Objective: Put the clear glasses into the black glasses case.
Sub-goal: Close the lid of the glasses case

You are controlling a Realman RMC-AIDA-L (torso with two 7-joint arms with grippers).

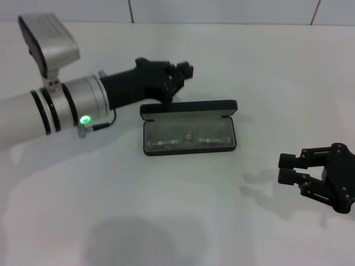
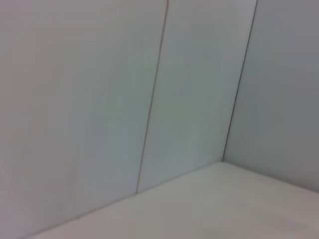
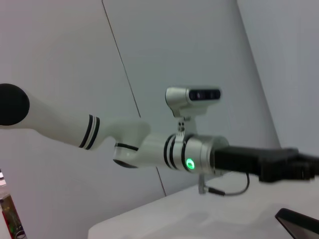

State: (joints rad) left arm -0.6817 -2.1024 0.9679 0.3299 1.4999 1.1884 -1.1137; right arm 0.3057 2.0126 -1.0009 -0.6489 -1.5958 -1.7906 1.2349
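One clear glasses (image 1: 188, 139) in one open black glasses case (image 1: 190, 128) | left hand (image 1: 178, 77) unclear | right hand (image 1: 288, 168) spread

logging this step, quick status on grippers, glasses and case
Left gripper behind the raised lid of the black glasses case. Right gripper idle, apart to its right. Clear glasses lying inside, lid open. Nothing in the way.

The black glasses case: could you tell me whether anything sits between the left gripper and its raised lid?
Nothing visible does. In the head view the left gripper hovers just behind the upright lid of the black glasses case, with only bare table around it. The clear glasses already lie inside the tray. The right gripper rests apart, open.
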